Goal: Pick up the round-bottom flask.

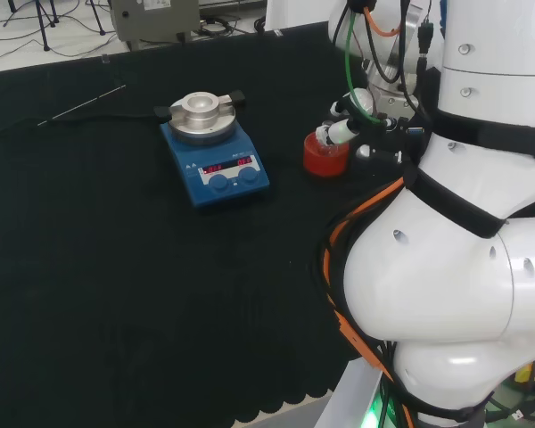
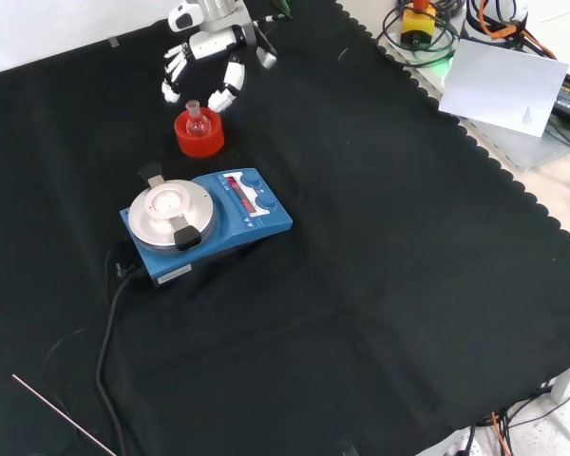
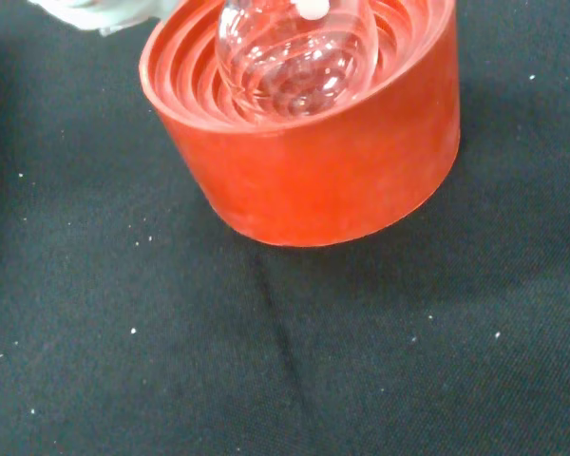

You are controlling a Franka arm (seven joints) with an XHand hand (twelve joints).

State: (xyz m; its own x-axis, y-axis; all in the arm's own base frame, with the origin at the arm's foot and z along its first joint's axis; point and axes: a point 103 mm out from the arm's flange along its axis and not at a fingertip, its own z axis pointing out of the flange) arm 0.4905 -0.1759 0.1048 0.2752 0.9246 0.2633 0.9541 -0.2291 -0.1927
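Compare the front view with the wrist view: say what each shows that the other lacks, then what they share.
Front view alone: the robot hand with fingers spread, relaxed, just above the flask's neck; the blue hotplate with its cable; a thin rod on the cloth.

Wrist view alone: the ribbed rings inside the red stand seen through the flask's round glass body.

Both: the flask sitting in the red stand on black cloth.

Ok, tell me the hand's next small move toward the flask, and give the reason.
Probably lower the hand a little further so its fingers come around the neck of the round-bottom flask. In the front view the curved, spread fingers sit just above and around the flask with nothing pinched yet, and the flask rests upright in the red ribbed stand.
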